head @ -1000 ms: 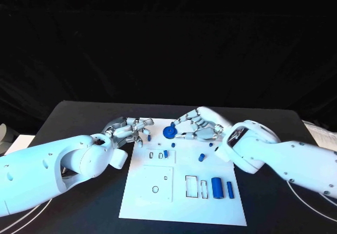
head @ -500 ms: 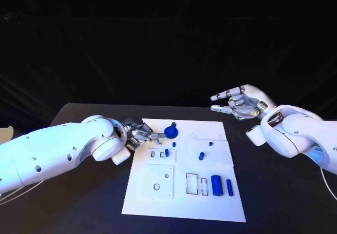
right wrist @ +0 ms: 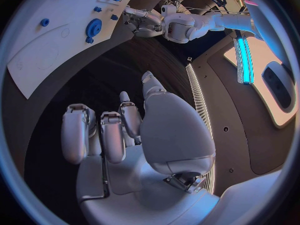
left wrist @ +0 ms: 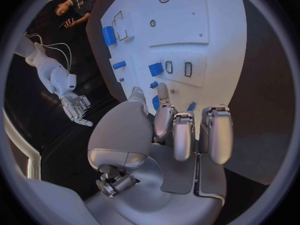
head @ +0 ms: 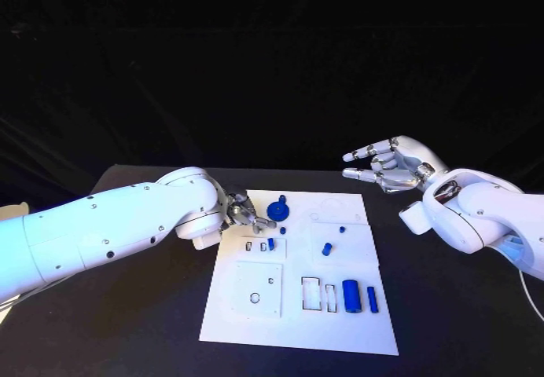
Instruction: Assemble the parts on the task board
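You have the task board [head: 297,314] flat at mid-table, its long side running near to far. At its far left a blue gear [head: 277,210] stands on the board, with the left hand [head: 243,217] just beside it, low over the board's far-left corner; fingers curled in, and you cannot tell from these views whether they pinch anything. Your right hand [head: 387,166] hangs raised, well right of the board, fingers apart and holding nothing. In the near-right recesses, 2 outlined slots sit unfilled beside a blue cylinder [head: 351,296] and a thin blue bar [head: 372,299]. A small blue block [head: 325,249] lies mid-board.
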Tool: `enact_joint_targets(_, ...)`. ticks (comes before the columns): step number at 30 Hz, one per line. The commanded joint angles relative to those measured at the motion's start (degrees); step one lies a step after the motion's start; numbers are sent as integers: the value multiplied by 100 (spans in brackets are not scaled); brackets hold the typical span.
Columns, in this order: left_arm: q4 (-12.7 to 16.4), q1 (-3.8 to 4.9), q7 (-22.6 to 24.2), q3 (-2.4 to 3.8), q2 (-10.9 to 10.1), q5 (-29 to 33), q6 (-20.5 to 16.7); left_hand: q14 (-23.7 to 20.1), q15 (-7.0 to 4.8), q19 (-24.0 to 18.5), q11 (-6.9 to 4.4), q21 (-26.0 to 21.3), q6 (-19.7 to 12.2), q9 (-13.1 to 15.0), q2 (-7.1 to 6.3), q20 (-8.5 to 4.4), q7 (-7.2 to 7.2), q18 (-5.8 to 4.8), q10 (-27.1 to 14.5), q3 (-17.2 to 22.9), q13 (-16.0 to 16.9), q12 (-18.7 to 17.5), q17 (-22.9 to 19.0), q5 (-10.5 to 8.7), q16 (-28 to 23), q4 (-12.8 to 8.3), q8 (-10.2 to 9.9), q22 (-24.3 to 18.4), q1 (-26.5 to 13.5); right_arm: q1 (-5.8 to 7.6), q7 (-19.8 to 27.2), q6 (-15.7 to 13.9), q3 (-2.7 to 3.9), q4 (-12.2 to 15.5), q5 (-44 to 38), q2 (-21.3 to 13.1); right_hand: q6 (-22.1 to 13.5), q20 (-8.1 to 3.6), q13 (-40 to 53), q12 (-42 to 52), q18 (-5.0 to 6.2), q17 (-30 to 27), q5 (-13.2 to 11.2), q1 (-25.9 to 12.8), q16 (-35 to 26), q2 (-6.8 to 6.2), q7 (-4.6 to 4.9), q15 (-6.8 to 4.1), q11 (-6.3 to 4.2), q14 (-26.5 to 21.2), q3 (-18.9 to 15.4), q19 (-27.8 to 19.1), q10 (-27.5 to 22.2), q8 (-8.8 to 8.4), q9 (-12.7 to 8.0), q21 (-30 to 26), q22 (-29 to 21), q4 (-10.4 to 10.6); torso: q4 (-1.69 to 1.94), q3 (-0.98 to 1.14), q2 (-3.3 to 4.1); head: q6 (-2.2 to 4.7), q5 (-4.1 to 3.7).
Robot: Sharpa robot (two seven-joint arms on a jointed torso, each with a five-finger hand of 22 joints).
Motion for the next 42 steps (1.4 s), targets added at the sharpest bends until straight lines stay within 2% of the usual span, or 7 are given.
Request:
enact_joint_targets(1, -98, 17, -393, 2, 109, -192, 488, 602, -52, 384, 2, 36, -47, 37, 1, -48, -7, -66, 46, -48, 5, 34, 1506, -27, 17, -2, 43, 978, -60, -9, -50, 62, -5, -17, -124, 20, 49, 0, 106, -20, 50, 936, 39, 13, -35, 12, 6, 3, -11, 459, -22, -28, -27, 18, 5, -15, -9, -14, 0, -5, 8, -14, 19)
enact_joint_targets(12, -476, 18, -459, -6, 496, -196, 870, 602, -55, 395, 0, 49, -76, 78, 28, -53, -7, -71, 41, -77, 6, 31, 1506, -26, 17, -6, 59, 1004, -59, -30, -133, 45, -15, -44, -324, 65, 66, -11, 80, -34, 51, 924, 203, 23, -48, 49, -2, -8, -22, 458, -67, -26, -24, 14, 5, -27, -21, -42, -2, -21, 13, -64, 35)
enact_joint_targets(16, -545, 17, -466, -5, 554, -196, 969, 602, -56, 395, 0, 49, -87, 95, 34, -54, -8, -71, 39, -88, 7, 30, 1506, -26, 17, -9, 66, 1003, -49, -34, -162, 40, -16, -36, -354, 74, 69, -13, 74, -38, 51, 924, 234, 27, -49, 56, -4, -9, -23, 459, -73, -25, -25, 13, 5, -29, -23, -49, -12, -16, 11, -78, 38)
enact_joint_targets(18, -584, 17, -469, -5, 580, -196, 1006, 602, -56, 397, 0, 50, -92, 103, 35, -55, -8, -72, 38, -94, 7, 29, 1506, -26, 17, -11, 70, 1007, -42, -35, -170, 40, -17, -33, -361, 76, 70, -14, 72, -38, 51, 920, 249, 29, -52, 58, -4, -10, -24, 458, -77, -25, -24, 13, 5, -30, -24, -52, -3, -14, 7, -85, 35)
enact_joint_targets(24, -746, 14, -473, -6, 677, -196, 1104, 602, -57, 396, -1, 49, -111, 141, 63, -57, -9, -71, 37, -105, 12, 30, 1506, -23, 17, -16, 87, 1005, -3, -38, -185, 39, -18, -40, -370, 81, 72, -18, 59, -46, 52, 914, 350, 43, -58, 73, -6, -13, -26, 457, -93, -24, -26, 9, 3, -35, -29, -70, 6, -20, 8, -101, 21)
enact_joint_targets(30, -880, 8, -475, -6, 773, -196, 1216, 602, -57, 401, -2, 54, -117, 160, 74, -57, -10, -74, 40, -112, 21, 36, 1506, -21, 17, -18, 96, 1015, 13, -39, -193, 41, -18, -40, -373, 88, 73, -19, 56, -47, 52, 914, 380, 46, -59, 78, -6, -14, -27, 458, -99, -24, -26, 7, 3, -38, -32, -76, -3, -19, 10, -118, 27)
enact_joint_targets(42, -939, -2, -479, -11, 866, -196, 1381, 602, -59, 412, -5, 67, -155, 279, 139, -58, -15, -79, 47, -118, 44, 46, 1506, -10, 17, -40, 146, 1044, 194, -45, -213, 27, -19, -46, -427, 107, 76, -21, 51, -49, 52, 911, 417, 46, -61, 83, -6, -15, -28, 458, -108, -23, -26, 7, 3, -39, -32, -80, 3, -13, 16, -143, 12)
